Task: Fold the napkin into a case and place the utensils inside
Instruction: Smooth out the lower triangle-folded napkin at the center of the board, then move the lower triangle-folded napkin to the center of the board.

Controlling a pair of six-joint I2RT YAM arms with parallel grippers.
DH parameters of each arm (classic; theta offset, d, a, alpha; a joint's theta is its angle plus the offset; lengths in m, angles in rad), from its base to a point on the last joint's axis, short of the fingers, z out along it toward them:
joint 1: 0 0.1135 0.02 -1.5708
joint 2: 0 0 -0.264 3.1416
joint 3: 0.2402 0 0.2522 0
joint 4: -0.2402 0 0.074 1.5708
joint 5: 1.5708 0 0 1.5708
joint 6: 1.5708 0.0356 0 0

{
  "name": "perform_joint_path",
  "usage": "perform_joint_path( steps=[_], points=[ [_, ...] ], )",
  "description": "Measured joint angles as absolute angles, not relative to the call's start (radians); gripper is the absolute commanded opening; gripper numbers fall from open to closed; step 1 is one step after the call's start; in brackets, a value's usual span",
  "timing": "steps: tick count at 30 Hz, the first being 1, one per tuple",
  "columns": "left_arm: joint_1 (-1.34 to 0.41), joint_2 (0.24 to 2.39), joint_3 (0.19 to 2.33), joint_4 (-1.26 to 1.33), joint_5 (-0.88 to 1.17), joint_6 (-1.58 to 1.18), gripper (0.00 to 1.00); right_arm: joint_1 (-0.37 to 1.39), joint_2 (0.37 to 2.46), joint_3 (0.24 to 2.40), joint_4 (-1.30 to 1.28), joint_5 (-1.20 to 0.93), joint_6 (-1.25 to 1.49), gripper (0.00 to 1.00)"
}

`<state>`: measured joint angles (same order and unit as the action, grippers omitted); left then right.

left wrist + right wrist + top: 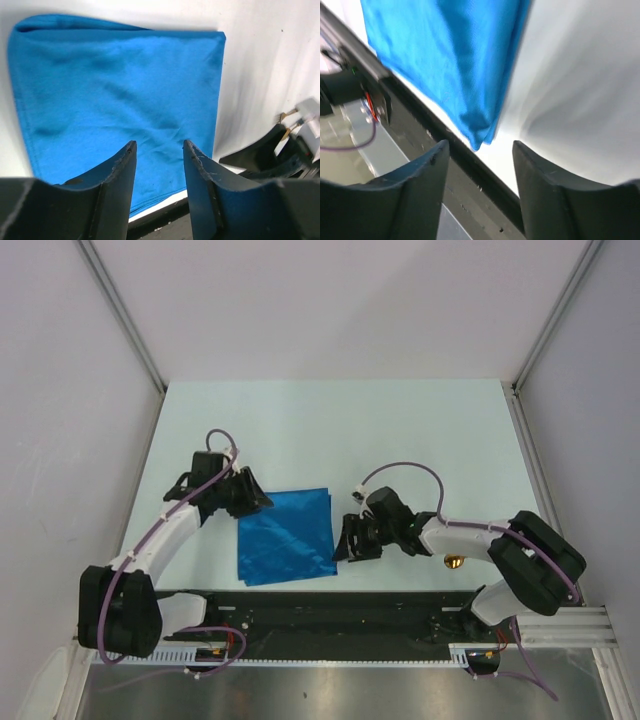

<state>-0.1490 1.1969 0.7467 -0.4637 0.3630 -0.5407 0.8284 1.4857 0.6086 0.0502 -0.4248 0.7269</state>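
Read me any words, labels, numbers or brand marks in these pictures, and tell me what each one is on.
No text can be read.
The napkin is plain blue, the table is unmarked, and the left arm and right arm show no label.
Small parts on the black rail are too tiny to read.

Robot lab test cell: pale table [330, 430] w/ plain panel walls [330, 300], alum. frame posts [118, 310], bolted arm rail [330, 615].

Top view: high, behind the arm bases [125, 615], looking down on the table [400, 430]. Wrist views: close, facing inward; all three share the napkin [285, 535].
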Motion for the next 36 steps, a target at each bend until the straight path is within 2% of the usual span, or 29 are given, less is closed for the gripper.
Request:
perform_joint_path(
  steps=[2, 9, 14, 16, 23, 30, 36],
  points=[
    [-0.160, 1.193, 0.724, -0.432, 0.384, -0.542, 0.47, 0.796, 1.485, 0.624, 0.036, -0.424, 0.714, 0.69],
    [-0.229, 1.118, 0.613, -0.411, 0.423, -0.577, 0.49, 0.681, 1.627, 0.805, 0.023, -0.423, 0.695, 0.70],
    [-0.230, 1.063, 0.610, -0.427, 0.422, -0.576, 0.50, 0.648, 1.775, 0.987, 0.021, -0.366, 0.669, 0.66],
    [-0.230, 1.048, 0.617, -0.443, 0.418, -0.575, 0.50, 0.648, 1.827, 1.041, 0.010, -0.333, 0.655, 0.62],
    [-0.222, 1.018, 0.672, -0.485, 0.393, -0.564, 0.51, 0.664, 1.918, 1.123, -0.007, -0.246, 0.633, 0.56],
    [-0.188, 1.033, 0.697, -0.490, 0.403, -0.540, 0.51, 0.705, 1.952, 1.168, -0.019, -0.153, 0.627, 0.39],
    [-0.166, 1.036, 0.711, -0.504, 0.414, -0.525, 0.52, 0.716, 1.966, 1.175, -0.015, -0.096, 0.628, 0.20]
  ],
)
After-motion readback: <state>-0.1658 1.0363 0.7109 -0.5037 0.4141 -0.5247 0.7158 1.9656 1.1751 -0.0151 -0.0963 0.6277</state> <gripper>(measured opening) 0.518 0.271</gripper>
